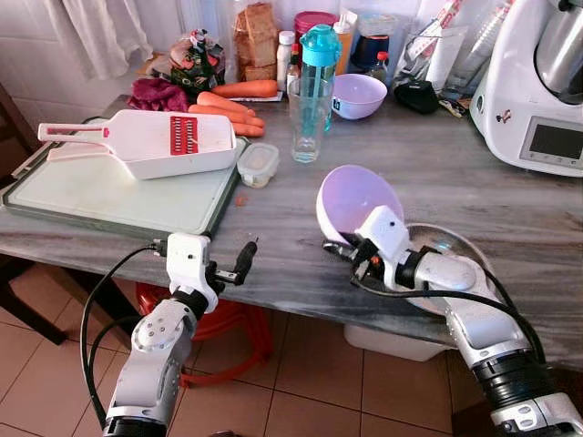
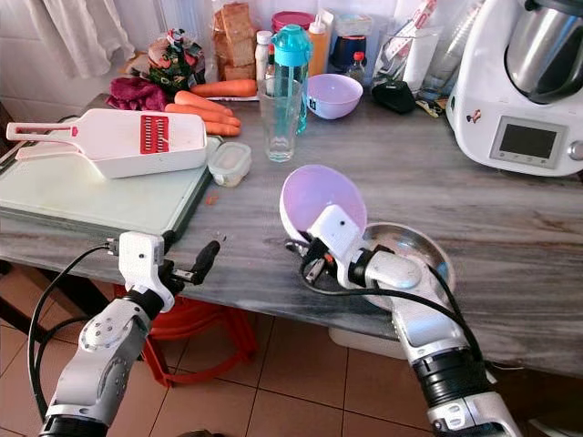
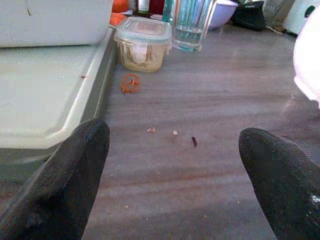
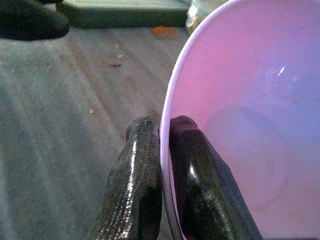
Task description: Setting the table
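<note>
My right gripper is shut on the rim of a lilac bowl, holding it tilted on edge above the grey counter. In the right wrist view one finger lies inside the lilac bowl and one outside, pinching the rim. A steel bowl sits on the counter just behind my right wrist. My left gripper hovers open over the counter's near edge, its fingers spread wide above bare stone. A second lilac bowl stands at the back.
A green cutting board carries a white slicer. Close by are a small lidded container, a tall glass, a teal bottle, carrots and a white kitchen machine at the right.
</note>
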Tool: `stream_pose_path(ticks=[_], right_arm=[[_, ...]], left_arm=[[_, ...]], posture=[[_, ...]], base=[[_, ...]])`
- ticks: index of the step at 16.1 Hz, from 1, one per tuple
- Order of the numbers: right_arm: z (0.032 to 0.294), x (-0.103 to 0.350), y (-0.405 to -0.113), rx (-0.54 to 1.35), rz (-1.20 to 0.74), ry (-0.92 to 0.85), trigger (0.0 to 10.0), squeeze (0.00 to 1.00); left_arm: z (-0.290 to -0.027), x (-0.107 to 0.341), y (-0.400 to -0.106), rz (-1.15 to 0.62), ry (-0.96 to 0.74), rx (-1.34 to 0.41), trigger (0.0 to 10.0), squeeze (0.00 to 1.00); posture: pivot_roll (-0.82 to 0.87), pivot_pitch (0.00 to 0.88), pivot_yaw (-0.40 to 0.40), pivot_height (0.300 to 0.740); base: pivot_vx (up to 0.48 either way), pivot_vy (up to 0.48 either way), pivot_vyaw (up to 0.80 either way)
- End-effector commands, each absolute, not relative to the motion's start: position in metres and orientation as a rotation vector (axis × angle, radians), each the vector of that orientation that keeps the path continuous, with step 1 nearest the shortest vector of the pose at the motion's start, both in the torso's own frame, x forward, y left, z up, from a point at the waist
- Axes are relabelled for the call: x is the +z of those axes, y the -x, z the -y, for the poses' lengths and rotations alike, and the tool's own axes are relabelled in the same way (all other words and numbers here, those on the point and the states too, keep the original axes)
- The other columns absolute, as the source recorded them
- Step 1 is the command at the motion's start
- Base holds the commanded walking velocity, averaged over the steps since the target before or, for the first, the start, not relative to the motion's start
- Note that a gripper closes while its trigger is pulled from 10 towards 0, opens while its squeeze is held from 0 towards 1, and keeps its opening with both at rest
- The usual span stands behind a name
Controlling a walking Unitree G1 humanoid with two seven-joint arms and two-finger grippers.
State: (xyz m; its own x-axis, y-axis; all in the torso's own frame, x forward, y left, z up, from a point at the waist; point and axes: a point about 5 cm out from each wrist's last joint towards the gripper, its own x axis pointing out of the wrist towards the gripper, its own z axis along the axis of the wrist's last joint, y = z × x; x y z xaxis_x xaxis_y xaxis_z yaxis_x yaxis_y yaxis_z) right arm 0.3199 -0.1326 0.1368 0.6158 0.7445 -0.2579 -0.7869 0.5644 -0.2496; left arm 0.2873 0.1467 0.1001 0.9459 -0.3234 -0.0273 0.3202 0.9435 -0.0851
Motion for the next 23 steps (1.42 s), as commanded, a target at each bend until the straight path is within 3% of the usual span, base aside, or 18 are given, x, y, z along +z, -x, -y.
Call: stream_pose_path(ticks=[1,3,4,9,10,11,12,13,17,18,19,20,23], right_arm=[[0.1322,0.1368,-0.3207,0.914,-0.135,0.379,10.0,0.66],[0.1317,0.1367,-0.3211,0.912,-0.133,0.378,10.0,0.66],[0.1319,0.1366,-0.3213,0.909,-0.132,0.375,10.0,1.0],[0.1298,0.1388,-0.3221,0.915,-0.113,0.369,10.0,1.0],[0.1278,0.14,-0.3227,0.918,-0.107,0.372,10.0,0.0],[0.1267,0.1406,-0.323,0.918,-0.103,0.366,10.0,0.0],[0.1267,0.1407,-0.324,0.913,-0.105,0.357,10.0,0.71],[0.1269,0.1407,-0.3246,0.909,-0.108,0.349,10.0,1.0],[0.1247,0.143,-0.3241,0.938,-0.11,0.363,10.0,1.0],[0.1245,0.1428,-0.3241,0.941,-0.114,0.358,10.0,0.25],[0.124,0.1424,-0.3236,0.952,-0.119,0.35,10.0,0.0],[0.1244,0.1421,-0.3233,0.957,-0.123,0.351,0.0,0.0],[0.1271,0.1383,-0.3245,0.94,-0.177,0.308,0.0,0.0]], left_arm=[[-0.1466,0.0982,-0.2857,-0.054,0.078,-0.337,10.0,0.0],[-0.1459,0.099,-0.2868,-0.056,0.08,-0.347,10.0,0.0],[-0.1458,0.0989,-0.2869,-0.057,0.08,-0.349,10.0,0.0],[-0.1446,0.0965,-0.2854,-0.07,0.081,-0.356,10.0,0.0],[-0.1446,0.0962,-0.2853,-0.073,0.082,-0.356,10.0,0.0],[-0.1446,0.0961,-0.2853,-0.074,0.082,-0.356,10.0,0.0],[-0.1443,0.096,-0.2853,-0.076,0.083,-0.358,10.0,0.0],[-0.1442,0.0959,-0.2853,-0.077,0.084,-0.359,10.0,0.0],[-0.1433,0.0961,-0.2853,-0.081,0.085,-0.364,10.0,0.0],[-0.1433,0.0961,-0.2853,-0.081,0.087,-0.364,10.0,0.0],[-0.1432,0.0962,-0.2853,-0.081,0.088,-0.363,10.0,0.0],[-0.1431,0.0961,-0.2854,-0.083,0.089,-0.363,10.0,0.0],[-0.1432,0.095,-0.2839,-0.09,0.09,-0.366,10.0,0.0]], posture=[[0.06,0.048,-0.003,0.74],[0.06,0.046,0.0,0.74],[0.06,0.046,0.0,0.74],[0.06,0.046,0.0,0.74],[0.06,0.046,0.0,0.74],[0.06,0.046,0.0,0.74],[0.06,0.046,0.0,0.74],[0.06,0.046,0.0,0.74],[0.06,0.05,-0.001,0.74],[0.06,0.05,-0.001,0.74],[0.06,0.05,-0.001,0.74],[0.06,0.052,-0.003,0.74],[0.06,0.055,-0.004,0.74]], base=[[0.0,0.0,0.0],[0.0,0.0,0.0],[0.0,0.0,0.0],[0.0,0.0,0.0],[0.0,0.0,0.0],[0.0,0.0,0.0],[0.0,0.0,0.0],[0.0,0.0,0.0],[0.0,0.0,0.0],[0.0,0.0,0.0],[0.0,0.0,0.0],[0.0,0.0,0.0],[0.0,0.0,0.0]])
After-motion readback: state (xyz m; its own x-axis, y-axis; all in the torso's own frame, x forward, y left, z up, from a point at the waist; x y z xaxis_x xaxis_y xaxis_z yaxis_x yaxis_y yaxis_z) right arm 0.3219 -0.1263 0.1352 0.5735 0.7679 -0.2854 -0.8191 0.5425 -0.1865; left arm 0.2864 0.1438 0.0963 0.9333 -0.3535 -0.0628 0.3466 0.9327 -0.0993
